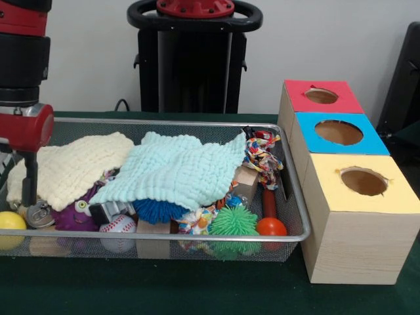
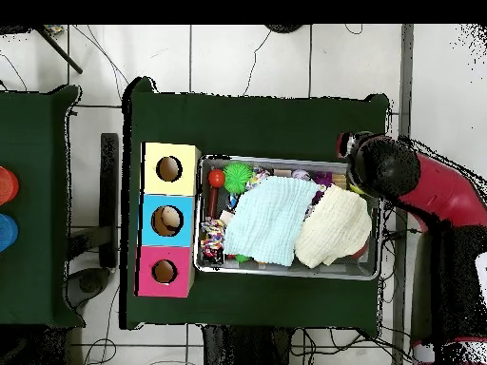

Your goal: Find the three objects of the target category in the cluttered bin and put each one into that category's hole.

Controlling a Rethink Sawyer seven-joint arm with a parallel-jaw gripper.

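Observation:
A wire mesh bin (image 1: pixel 289 197) (image 2: pixel 285 272) holds a jumble of toys under two cloths, one light blue (image 1: pixel 177 167) (image 2: pixel 271 220) and one cream (image 1: pixel 72 167) (image 2: pixel 333 228). At its near edge in the front view lie a green spiky ball (image 1: pixel 234 222) (image 2: pixel 237 175), a blue spiky ball (image 1: pixel 157 210), a baseball (image 1: pixel 118 230), a yellow ball (image 1: pixel 11 223) and an orange ball (image 1: pixel 271 227) (image 2: pixel 217 178). My gripper (image 1: pixel 23 193) hangs over the bin's left end in the front view, above the cream cloth's edge and a can (image 1: pixel 41 213). It holds nothing that I can see.
Beside the bin stand three wooden boxes with round holes, topped red (image 1: pixel 321 96) (image 2: pixel 164 272), blue (image 1: pixel 339 133) (image 2: pixel 166 220) and yellow (image 1: pixel 363 182) (image 2: pixel 169 169). A purple toy (image 1: pixel 75 213), wooden blocks (image 1: pixel 246 180) and a coloured rope toy (image 1: pixel 262 154) crowd the bin.

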